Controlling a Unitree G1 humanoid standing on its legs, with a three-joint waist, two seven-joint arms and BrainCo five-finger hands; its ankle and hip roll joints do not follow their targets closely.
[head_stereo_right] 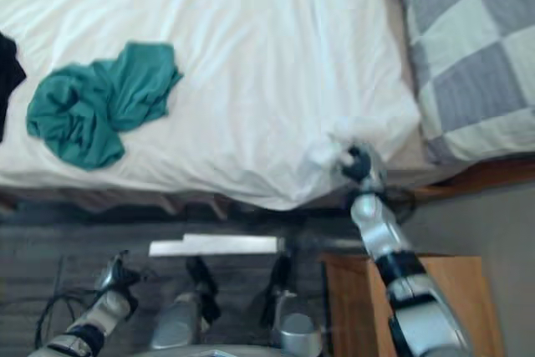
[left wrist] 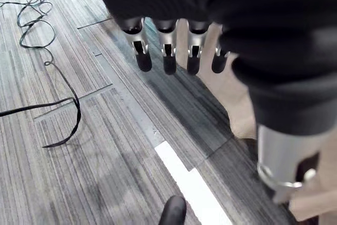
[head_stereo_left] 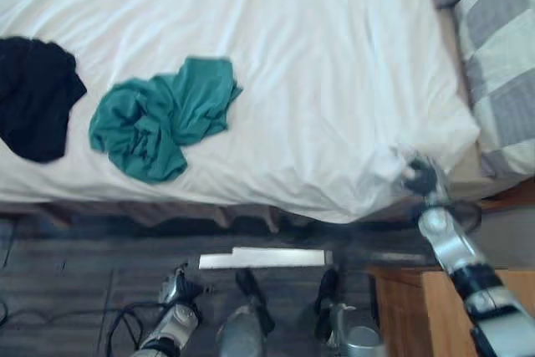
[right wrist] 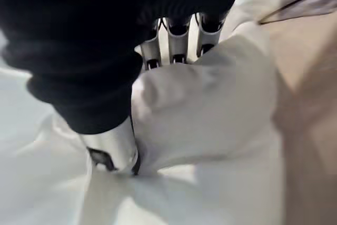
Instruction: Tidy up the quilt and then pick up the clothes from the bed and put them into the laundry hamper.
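The right hand (head_stereo_right: 358,165) has its fingers (right wrist: 178,39) bunched into the white quilt (head_stereo_left: 318,81) at the bed's near corner by the checked pillow (head_stereo_right: 468,56), seemingly to tug it flat. The green garment (head_stereo_left: 159,123) and black garment (head_stereo_left: 33,98) lie on the quilt, untouched. The left hand (left wrist: 174,35) hangs relaxed over the floor (left wrist: 79,146).

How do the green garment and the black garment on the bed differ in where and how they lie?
The green garment lies wholly in view, well onto the white quilt; the black garment sits at the left eye view's left edge, partly cut off. The green one spreads in loose folds, while the black one is a denser heap. Both are crumpled and rest on the quilt, untouched by either hand.
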